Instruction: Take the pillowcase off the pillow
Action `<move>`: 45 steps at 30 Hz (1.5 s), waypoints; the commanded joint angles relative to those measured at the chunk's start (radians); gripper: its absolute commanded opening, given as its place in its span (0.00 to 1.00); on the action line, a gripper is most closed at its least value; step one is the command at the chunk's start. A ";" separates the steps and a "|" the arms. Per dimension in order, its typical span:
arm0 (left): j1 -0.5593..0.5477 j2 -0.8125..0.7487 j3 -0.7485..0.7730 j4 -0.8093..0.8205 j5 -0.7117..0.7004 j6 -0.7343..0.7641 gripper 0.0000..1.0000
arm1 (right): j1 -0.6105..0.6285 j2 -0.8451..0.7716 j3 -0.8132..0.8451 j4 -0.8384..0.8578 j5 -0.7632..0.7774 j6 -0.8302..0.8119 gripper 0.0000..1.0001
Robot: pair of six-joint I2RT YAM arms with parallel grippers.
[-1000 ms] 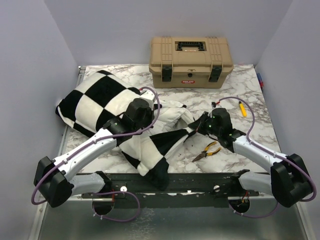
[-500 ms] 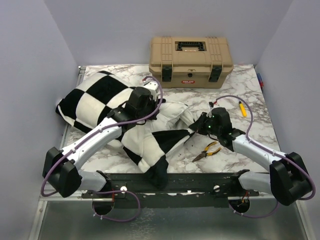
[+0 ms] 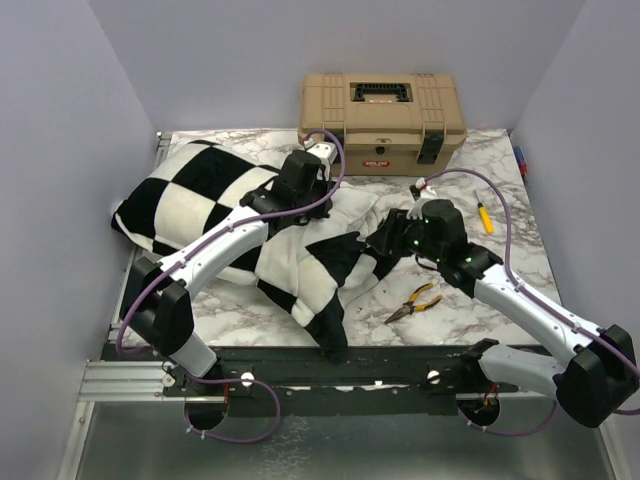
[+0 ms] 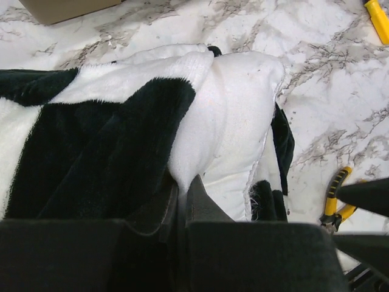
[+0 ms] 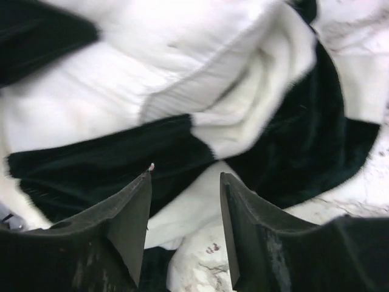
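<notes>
The black-and-white checkered pillowcase point(image 3: 190, 205) lies bunched across the left and middle of the table, one end drooping over the front edge. A corner of the plain white pillow point(image 3: 352, 205) sticks out of its opening, seen closer as the pillow point(image 4: 234, 121) beside the dark edge of the pillowcase point(image 4: 91, 158). My left gripper point(image 3: 303, 200) is shut, pinching a fold of that white fabric, the left gripper point(image 4: 181, 190) showing no gap. My right gripper point(image 3: 385, 240) hovers open over the pillowcase point(image 5: 109, 164); the right gripper point(image 5: 185, 176) has nothing between its fingers.
A tan toolbox point(image 3: 382, 108) stands at the back of the marble table. Yellow-handled pliers point(image 3: 415, 300) lie just right of the cloth, under the right arm. A yellow screwdriver point(image 3: 484, 216) lies farther right. Grey walls close in both sides.
The right gripper has opened and let go of the pillowcase's corner. The left gripper has moved away toward the toolbox, dragging the white fabric and the cloth with it.
</notes>
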 commanded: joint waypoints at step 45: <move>0.260 -0.090 -0.148 0.105 -0.154 -0.025 0.00 | 0.594 0.401 0.284 -0.671 0.634 0.324 0.06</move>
